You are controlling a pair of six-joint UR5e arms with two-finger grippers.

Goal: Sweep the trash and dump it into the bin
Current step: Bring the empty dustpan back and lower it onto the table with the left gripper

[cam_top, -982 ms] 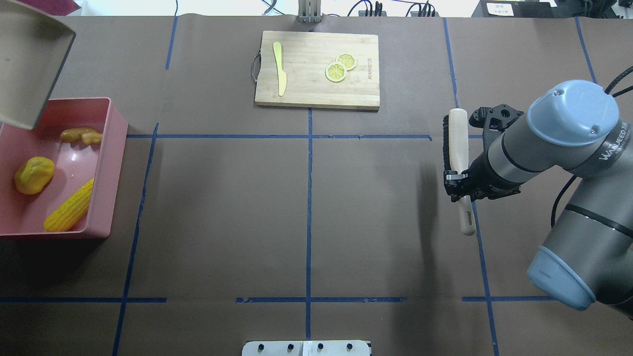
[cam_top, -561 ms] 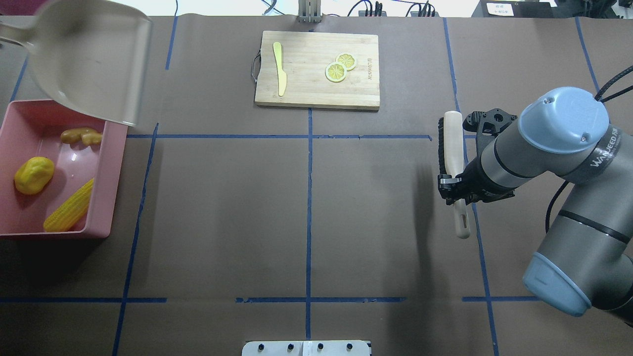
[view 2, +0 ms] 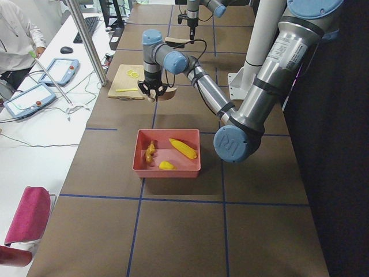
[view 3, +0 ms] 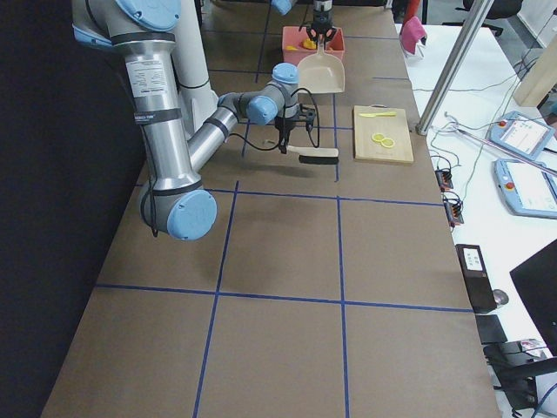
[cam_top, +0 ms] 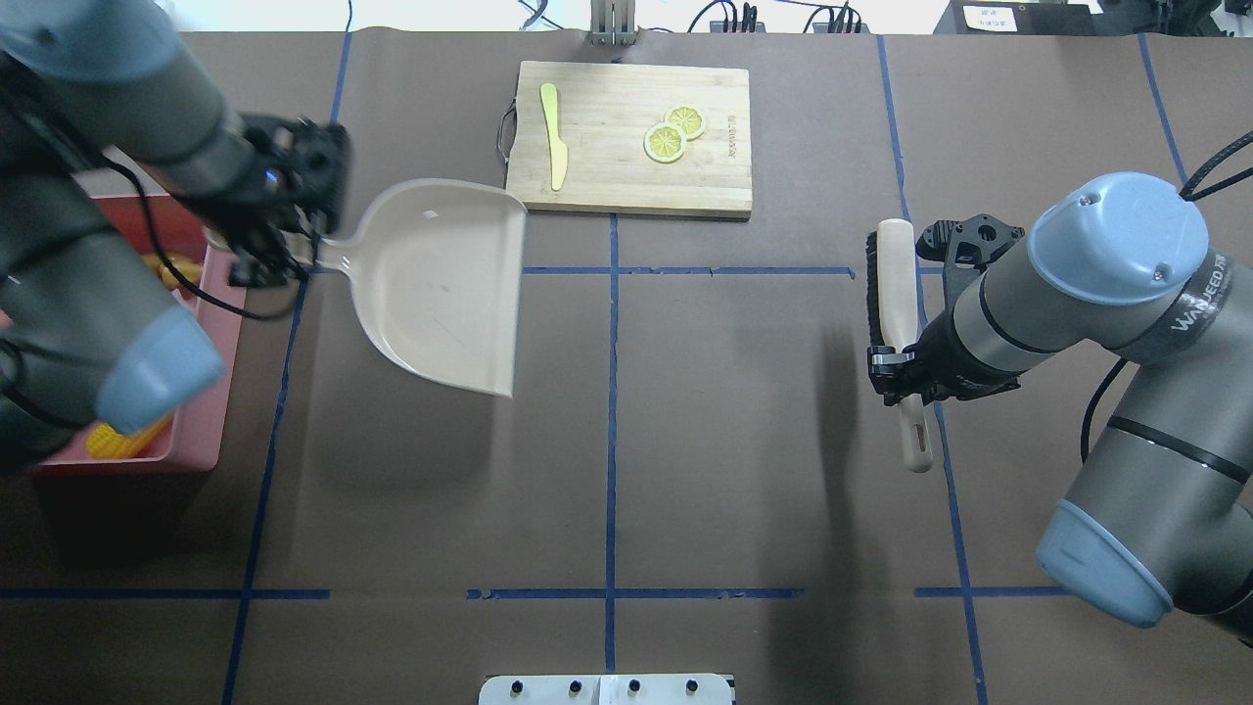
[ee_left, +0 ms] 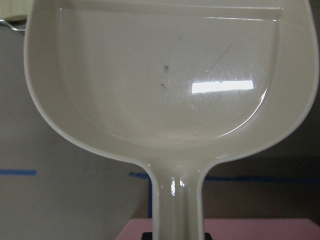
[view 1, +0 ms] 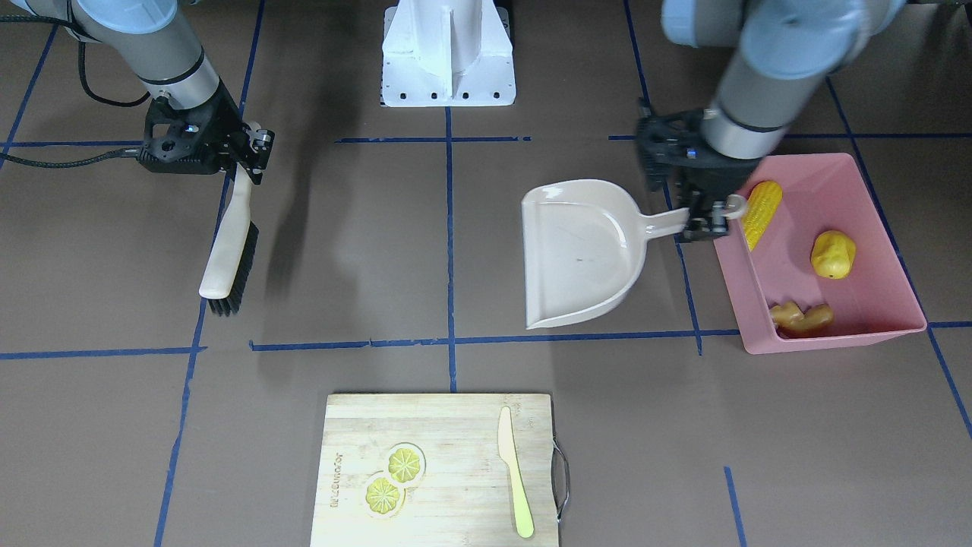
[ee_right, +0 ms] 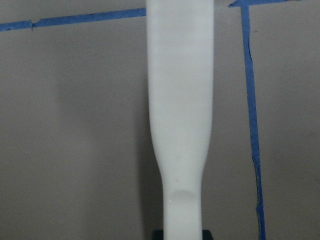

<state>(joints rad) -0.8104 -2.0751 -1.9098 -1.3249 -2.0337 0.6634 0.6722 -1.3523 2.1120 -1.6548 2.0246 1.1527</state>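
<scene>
The pink bin holds the corn cob, the yellow potato-like lump and the ginger root. My left gripper is shut on the handle of the empty beige dustpan, which it holds level just beside the bin, over the table. In the overhead view my left arm hides most of the bin; the dustpan shows clearly. The left wrist view shows the bare pan. My right gripper is shut on the handle of a white brush, bristles sideways, far from the bin.
A bamboo cutting board with two lemon slices and a pale yellow knife lies at the table's far side from me. The white robot base stands between the arms. Blue tape lines cross the brown table.
The dustpan swung from tilted above the bin to level over the table right of the bin, and my left arm came into the overhead view. The right arm and brush barely moved.
</scene>
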